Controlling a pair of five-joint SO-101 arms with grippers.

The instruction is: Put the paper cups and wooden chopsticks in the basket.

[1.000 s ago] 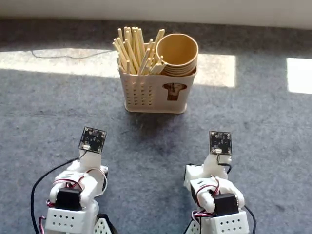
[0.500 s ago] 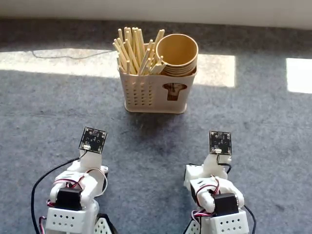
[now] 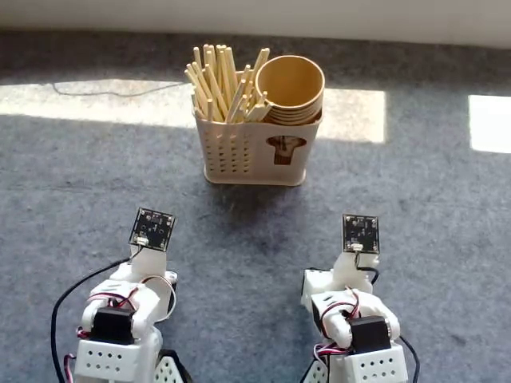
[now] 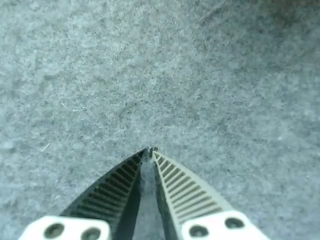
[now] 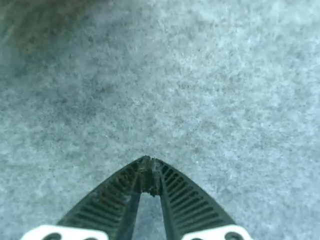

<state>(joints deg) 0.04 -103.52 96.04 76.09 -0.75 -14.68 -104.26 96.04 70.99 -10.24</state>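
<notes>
Grey carpet [image 3: 80, 199]: paper cups [image 3: 290, 84] and wooden chopsticks [image 3: 219, 76] stand in basket [image 3: 255, 155], far centre; left gripper [image 4: 150, 150], right gripper [image 5: 148, 162] closed, empty, near side; any stray reach could tip loaded basket

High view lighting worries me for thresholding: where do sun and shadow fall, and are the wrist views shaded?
High view: a sunlit band crosses the carpet behind the basket, another patch at the right edge; the basket's shadow falls in front of it. Left wrist view: fairly even light under the left gripper. Right wrist view: a darker patch beyond the right gripper.
</notes>
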